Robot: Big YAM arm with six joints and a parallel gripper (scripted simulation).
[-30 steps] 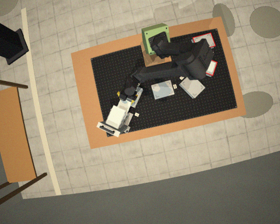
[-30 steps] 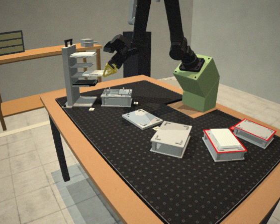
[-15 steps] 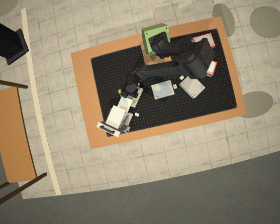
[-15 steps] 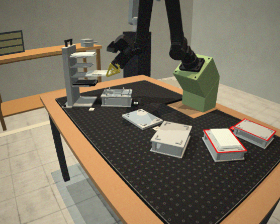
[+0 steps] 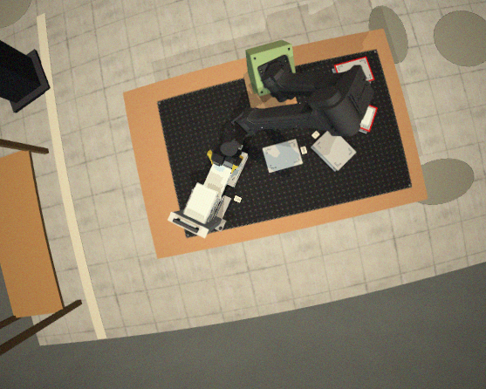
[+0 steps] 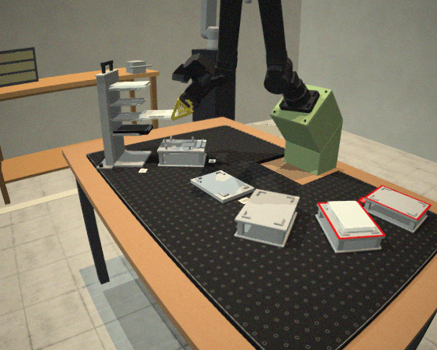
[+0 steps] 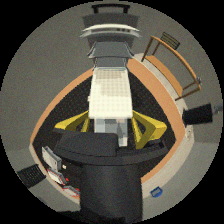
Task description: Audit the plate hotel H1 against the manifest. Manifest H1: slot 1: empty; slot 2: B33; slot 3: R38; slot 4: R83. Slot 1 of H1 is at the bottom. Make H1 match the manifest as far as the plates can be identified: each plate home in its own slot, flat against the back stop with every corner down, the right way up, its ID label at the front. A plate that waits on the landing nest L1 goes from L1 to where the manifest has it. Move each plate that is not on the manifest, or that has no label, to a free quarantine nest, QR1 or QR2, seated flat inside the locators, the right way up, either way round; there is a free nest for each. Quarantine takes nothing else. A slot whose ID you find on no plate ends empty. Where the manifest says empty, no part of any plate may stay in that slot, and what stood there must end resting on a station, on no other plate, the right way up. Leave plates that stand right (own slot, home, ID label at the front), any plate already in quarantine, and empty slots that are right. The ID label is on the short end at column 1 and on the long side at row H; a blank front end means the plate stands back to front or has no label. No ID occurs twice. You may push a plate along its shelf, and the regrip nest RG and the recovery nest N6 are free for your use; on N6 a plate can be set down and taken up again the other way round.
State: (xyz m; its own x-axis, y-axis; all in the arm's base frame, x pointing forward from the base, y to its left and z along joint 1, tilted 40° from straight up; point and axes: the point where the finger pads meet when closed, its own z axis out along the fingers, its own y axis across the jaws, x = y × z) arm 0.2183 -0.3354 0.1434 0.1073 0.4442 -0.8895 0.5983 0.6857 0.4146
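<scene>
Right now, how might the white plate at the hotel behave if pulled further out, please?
The white plate looks stiff: it spans shelf to gripper without sagging. Gripped at one short end, it may droop once clear of the hotel.

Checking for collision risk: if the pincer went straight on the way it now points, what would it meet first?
Probably the plate hotel. The pincer grips the white plate and points along it at the hotel's open shelf fronts. Which shelf edge it would touch first is unclear.

Top looks down, exterior obliquely, wrist near; all share the hotel (image 6: 104, 114).
</scene>
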